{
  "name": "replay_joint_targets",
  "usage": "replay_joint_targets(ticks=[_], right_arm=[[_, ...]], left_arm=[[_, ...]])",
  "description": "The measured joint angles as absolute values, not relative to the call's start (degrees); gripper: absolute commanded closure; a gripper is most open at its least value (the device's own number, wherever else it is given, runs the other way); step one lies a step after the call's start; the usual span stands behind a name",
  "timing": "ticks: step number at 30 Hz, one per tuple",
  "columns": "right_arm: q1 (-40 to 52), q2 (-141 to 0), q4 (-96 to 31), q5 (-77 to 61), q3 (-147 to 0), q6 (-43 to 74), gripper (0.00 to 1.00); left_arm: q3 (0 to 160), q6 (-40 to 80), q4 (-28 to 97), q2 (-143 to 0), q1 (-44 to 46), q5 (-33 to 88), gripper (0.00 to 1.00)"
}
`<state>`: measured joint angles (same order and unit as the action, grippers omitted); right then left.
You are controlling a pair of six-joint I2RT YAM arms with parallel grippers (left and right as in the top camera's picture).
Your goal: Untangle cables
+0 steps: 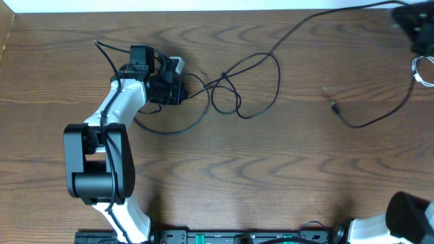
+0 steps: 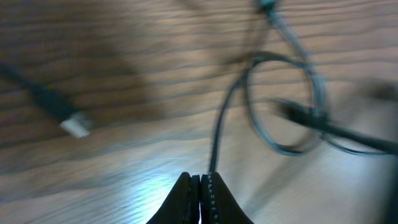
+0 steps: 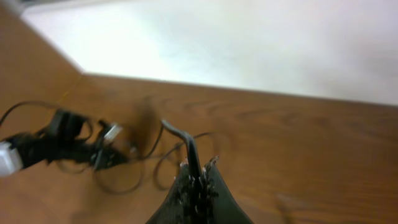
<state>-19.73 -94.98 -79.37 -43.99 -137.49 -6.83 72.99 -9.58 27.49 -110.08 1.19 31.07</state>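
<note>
Black cable in left end effector, arm low, outstretched.

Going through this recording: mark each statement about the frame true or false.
1. The left gripper's fingers are shut on the black cable. True.
2. The right gripper is open and empty. False: its fingers are shut on a black cable.
3. The black cable forms loops mid-table. True.
4. The white cable runs through those loops. False: it lies apart from them, at the table's right edge.
</note>
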Motion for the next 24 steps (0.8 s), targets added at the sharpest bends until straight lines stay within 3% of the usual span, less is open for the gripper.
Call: replay_joint_targets(ticks=[12, 17, 24], right_arm=[[-40.49, -83.55, -76.14, -44.47, -138.02, -2.26, 0.99], [-42.3, -86.21, -75.0, -42.04, -137.99, -1.06, 0.99], [-42.68, -95.18, -70.91, -27.27, -137.95, 1.56, 0.99]], left_arm=[[72.97, -2.81, 26.33, -110.43, 1.19, 15.29, 0.92], [72.97, -2.31, 26.3, -110.43, 1.19, 13.69, 0.92], [72.97, -1.85, 26.5, -110.43, 1.19, 13.15, 0.92]])
